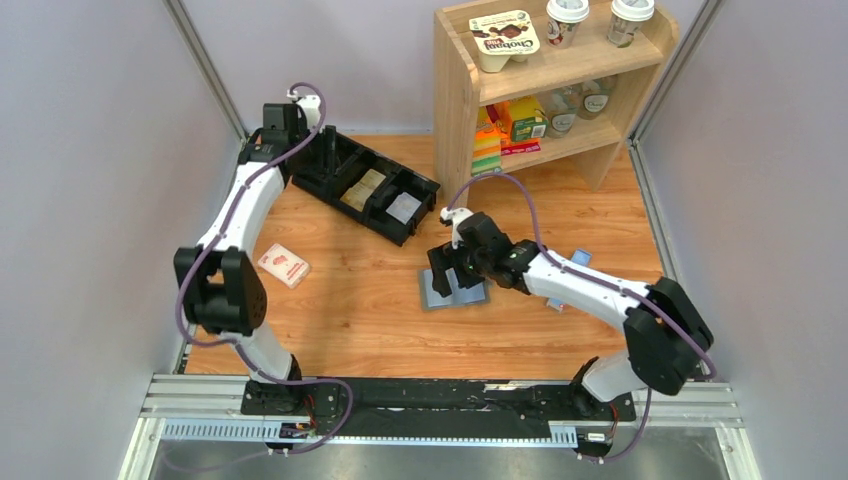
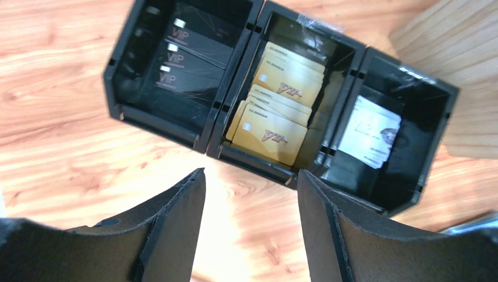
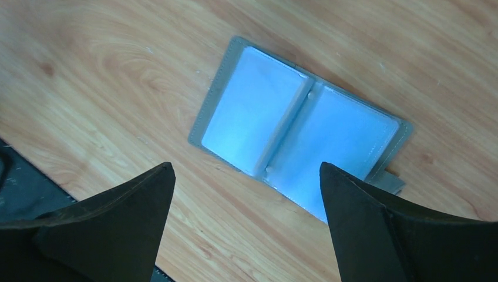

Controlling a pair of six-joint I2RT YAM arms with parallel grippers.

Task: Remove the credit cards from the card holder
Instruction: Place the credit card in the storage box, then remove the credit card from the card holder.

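I've got the right end effector [image 3: 246, 170] apart over the open card holder [image 3: 299, 126] for a pick; left end effector [image 2: 251, 176] apart, empty, by the tray [image 2: 154, 124].

White arm links [image 1: 245, 200], black joints [image 1: 222, 290], looping purple cables [image 1: 497, 176], matte black tapered tool fingers [image 2: 170, 229].

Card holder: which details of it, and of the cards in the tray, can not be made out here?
- Card holder, right wrist view: glare whitens the clear sleeves, so cards inside cannot be told.
- Same holder, top external view: right gripper covers part of it.
- White cards, left wrist view: print too blurred to read.
- Black cards, left wrist view: shadow hides how many.
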